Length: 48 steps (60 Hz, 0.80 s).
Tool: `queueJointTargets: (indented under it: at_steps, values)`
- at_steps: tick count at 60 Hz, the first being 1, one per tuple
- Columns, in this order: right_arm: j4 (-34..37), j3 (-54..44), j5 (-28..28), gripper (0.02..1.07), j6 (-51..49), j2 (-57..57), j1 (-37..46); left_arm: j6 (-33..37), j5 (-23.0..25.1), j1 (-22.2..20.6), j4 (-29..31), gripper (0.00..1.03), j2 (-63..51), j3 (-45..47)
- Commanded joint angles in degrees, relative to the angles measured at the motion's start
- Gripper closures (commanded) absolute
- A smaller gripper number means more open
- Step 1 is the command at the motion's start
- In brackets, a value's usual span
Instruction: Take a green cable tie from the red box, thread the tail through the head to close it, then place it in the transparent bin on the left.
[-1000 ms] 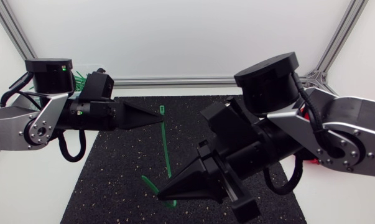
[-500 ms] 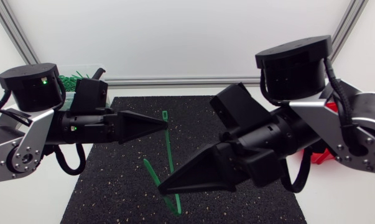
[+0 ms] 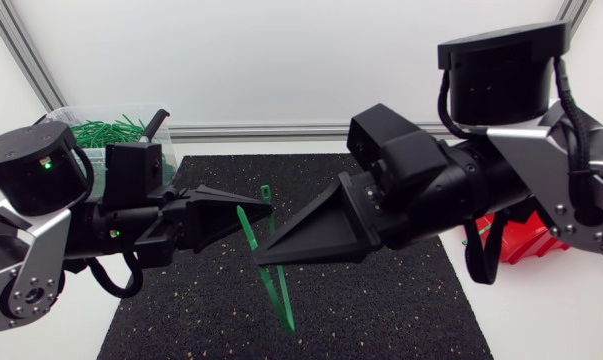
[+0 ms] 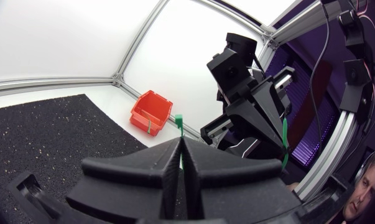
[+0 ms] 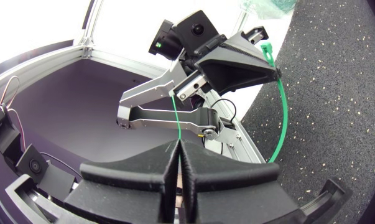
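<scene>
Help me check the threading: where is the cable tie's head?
Head view: the cable tie's head is above mid-table, poking out just past the tip of the left gripper, close to the right gripper, which pinches the strap.

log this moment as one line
left gripper: shut on cable tie near head | right gripper: shut on its tail | state: bent, not yet threaded

No legible text, labels, numbers or signs anywhere.

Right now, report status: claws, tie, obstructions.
Left claw shut on cable tie near its head. Right claw shut on its tail. Tie bowed, tail not threaded. No obstruction seen.
</scene>
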State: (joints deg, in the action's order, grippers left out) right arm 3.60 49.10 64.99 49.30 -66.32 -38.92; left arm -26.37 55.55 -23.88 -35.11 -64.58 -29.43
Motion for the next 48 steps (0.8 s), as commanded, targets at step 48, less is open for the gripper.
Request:
queueJointTargets:
  at_steps: [48]
  values:
    - [3.7,0.8,4.3,1.01,12.7,-3.4,6.4,15.9,-18.0,-9.0,-2.5,0.99,11.1,5.5]
